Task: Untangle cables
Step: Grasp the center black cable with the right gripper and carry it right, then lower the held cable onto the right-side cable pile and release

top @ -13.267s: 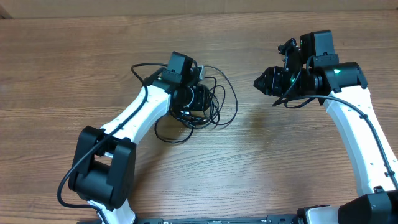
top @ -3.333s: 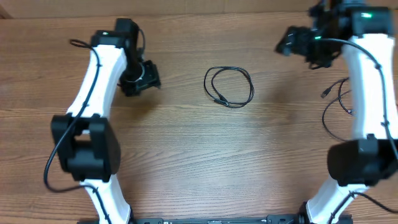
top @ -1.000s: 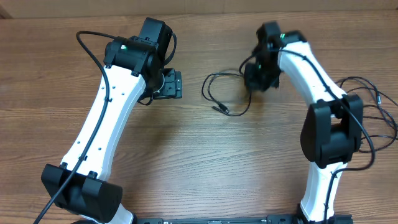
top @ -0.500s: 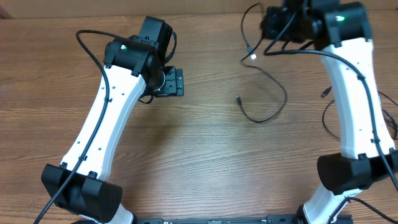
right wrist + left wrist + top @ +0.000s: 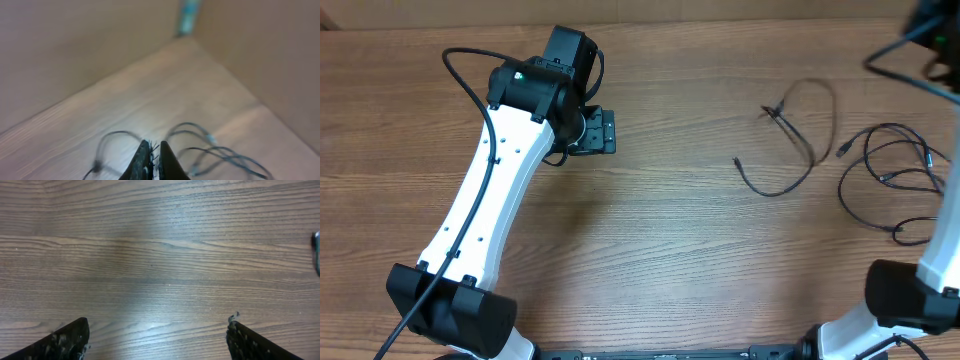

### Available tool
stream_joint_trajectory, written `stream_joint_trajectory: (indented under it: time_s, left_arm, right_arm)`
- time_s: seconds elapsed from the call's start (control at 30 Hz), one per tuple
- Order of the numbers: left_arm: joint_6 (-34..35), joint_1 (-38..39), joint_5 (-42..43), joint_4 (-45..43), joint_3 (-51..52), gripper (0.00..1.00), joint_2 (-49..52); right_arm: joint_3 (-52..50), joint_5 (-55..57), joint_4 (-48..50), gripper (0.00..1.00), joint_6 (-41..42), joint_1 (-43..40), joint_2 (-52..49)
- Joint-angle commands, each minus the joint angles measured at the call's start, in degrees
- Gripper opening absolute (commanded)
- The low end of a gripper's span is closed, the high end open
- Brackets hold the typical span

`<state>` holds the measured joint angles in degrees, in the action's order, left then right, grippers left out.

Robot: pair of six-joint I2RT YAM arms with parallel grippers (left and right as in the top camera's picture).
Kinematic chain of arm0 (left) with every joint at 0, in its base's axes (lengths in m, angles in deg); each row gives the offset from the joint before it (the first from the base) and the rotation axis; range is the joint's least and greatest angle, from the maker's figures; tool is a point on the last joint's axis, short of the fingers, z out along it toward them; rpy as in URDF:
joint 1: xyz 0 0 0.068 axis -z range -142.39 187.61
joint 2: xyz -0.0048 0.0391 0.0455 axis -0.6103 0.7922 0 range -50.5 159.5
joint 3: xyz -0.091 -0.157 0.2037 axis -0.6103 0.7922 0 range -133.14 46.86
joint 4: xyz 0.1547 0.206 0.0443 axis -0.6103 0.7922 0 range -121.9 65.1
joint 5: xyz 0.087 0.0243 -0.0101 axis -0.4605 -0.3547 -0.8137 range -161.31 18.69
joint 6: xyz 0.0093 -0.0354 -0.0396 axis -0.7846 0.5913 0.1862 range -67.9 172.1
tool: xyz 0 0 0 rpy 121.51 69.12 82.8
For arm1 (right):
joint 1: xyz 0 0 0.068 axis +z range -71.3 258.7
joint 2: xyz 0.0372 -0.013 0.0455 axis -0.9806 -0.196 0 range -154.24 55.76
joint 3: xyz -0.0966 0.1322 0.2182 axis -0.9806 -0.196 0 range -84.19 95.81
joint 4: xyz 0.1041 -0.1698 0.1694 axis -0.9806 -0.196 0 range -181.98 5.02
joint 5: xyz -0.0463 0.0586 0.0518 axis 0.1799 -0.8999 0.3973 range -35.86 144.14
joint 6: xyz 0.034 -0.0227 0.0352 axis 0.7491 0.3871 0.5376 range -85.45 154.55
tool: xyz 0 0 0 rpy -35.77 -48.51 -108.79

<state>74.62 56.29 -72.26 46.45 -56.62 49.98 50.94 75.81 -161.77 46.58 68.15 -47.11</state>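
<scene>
One thin black cable (image 5: 817, 150) lies in a loose loop right of centre, with a plug end (image 5: 737, 161) toward the middle. More cables (image 5: 892, 172) lie in loops at the right edge. My left gripper (image 5: 610, 132) hovers open over bare wood (image 5: 157, 330), well left of them. My right gripper (image 5: 154, 150) is shut and raised high at the far right corner, almost out of the overhead view. In the right wrist view a blurred cable loop (image 5: 112, 136) runs up behind its fingertips, and other loops (image 5: 220, 150) lie to the right. No cable shows between the fingers.
The wooden table (image 5: 650, 250) is bounded by brown cardboard walls (image 5: 75, 45) at the back and right. The right arm's white link (image 5: 945, 210) rises over the right-hand cables. The left arm (image 5: 485, 200) slants across the left half.
The right gripper has swung up and far right, out of the frame's corner. The cable it lifted now lies lower and further right, beside the right-hand pile. The left arm has risen and its gripper has opened.
</scene>
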Motion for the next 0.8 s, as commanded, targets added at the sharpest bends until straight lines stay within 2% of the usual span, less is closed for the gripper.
stream_joint_trajectory:
  time_s: [0.0,0.17,0.23,0.27,0.3,0.33,0.47,0.57,0.67,0.77]
  left_arm:
    - [1.0,0.0,-0.9,-0.2,-0.2,0.87,-0.7]
    - [1.0,0.0,-0.9,-0.4,-0.2,0.87,-0.7]
    - [1.0,0.0,-0.9,-0.6,-0.2,0.87,-0.7]
    - [1.1,0.0,-0.9,-0.6,-0.2,0.87,-0.7]
    - [1.0,0.0,-0.9,-0.6,-0.2,0.87,-0.7]
    - [1.0,0.0,-0.9,-0.4,-0.2,0.87,-0.7]
    - [1.0,0.0,-0.9,-0.1,-0.2,0.87,-0.7]
    - [1.0,0.0,-0.9,-0.2,-0.2,0.88,-0.7]
    - [1.0,0.0,-0.9,-0.2,-0.2,0.88,-0.7]
    - [1.0,0.0,-0.9,-0.3,-0.2,0.87,-0.7]
  right_arm:
    - [1.4,1.7,-0.9,0.04,1.7,-5.5,0.9]
    - [1.2,-16.2,-3.8,0.05,1.4,-9.5,0.7]
    - [0.8,-22.3,-5.4,0.16,0.9,-9.5,0.5]
    - [0.6,-24.1,-6.1,0.27,0.9,-9.3,0.3]
    - [0.0,-25.9,-6.9,0.43,0.3,-8.9,0.0]
    - [-0.7,-27.0,-7.5,0.52,-0.4,-8.7,-0.1]
    - [-6.1,-29.1,-8.9,0.7,-0.6,-7.3,-0.1]
    - [-12.2,-30.8,-9.2,0.77,-0.5,-6.1,-0.1]
    - [-19.1,-32.5,-8.7,0.78,0.3,-5.0,-0.1]
    - [-26.9,-32.5,-6.3,0.79,9.6,-3.8,-0.1]
